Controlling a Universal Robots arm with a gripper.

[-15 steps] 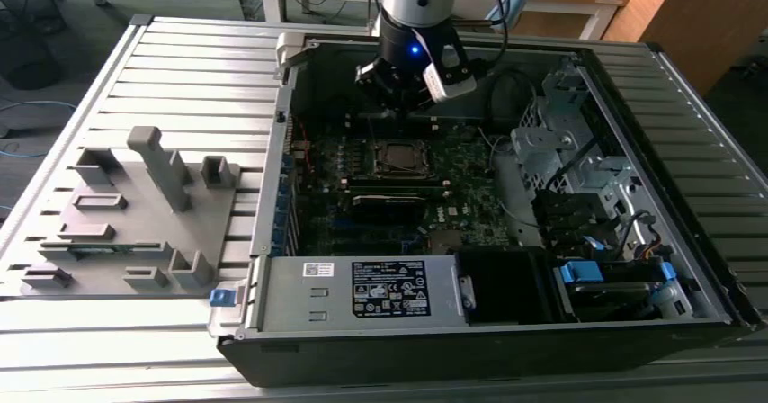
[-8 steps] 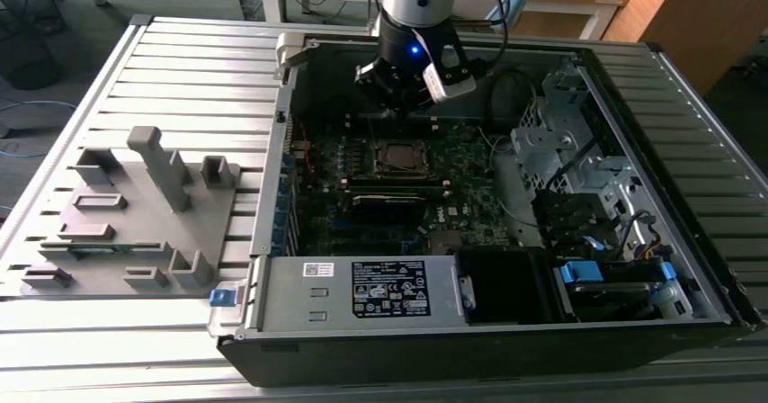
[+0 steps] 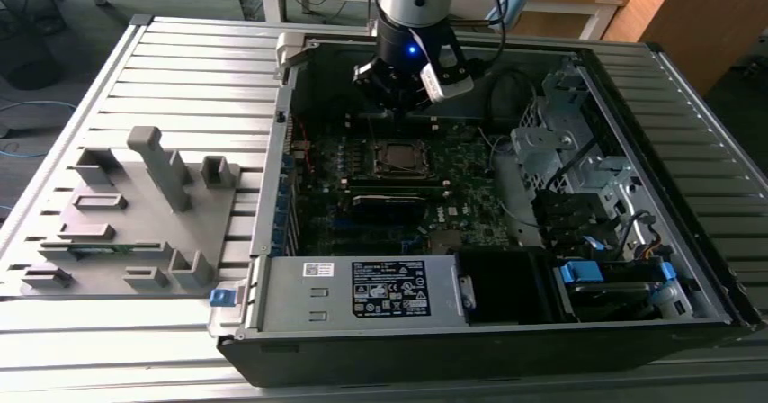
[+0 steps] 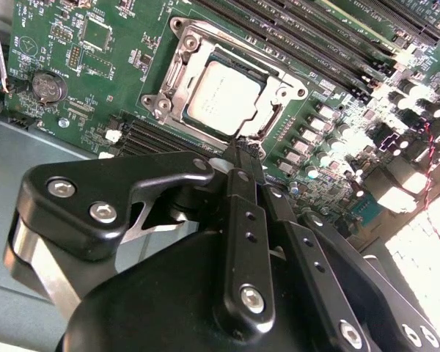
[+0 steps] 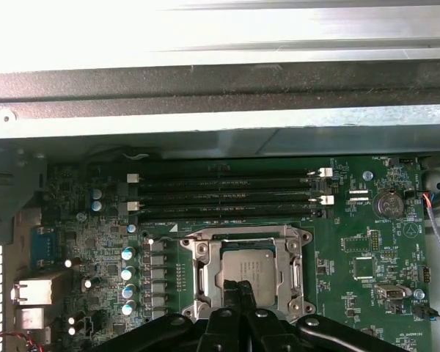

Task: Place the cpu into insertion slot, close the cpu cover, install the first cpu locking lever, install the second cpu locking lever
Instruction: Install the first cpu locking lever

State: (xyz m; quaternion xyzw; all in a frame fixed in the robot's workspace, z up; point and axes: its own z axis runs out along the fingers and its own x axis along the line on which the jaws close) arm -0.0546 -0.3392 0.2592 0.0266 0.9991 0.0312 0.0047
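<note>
My pincer [image 4: 243,151], closed and empty, is poised at the edge of the cover [image 4: 282,86], which lies flat over the cpu [image 4: 224,97] to pin it down.

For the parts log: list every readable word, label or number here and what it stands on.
power supply label: print too small to read.
white sticker beside it: too small to read.
cpu top: faint marking, blurred.
motherboard print: too small to read.
Nothing can be quoted.

Closed pincer above the insertion slot [image 3: 400,157]; memory slots flank it
</note>
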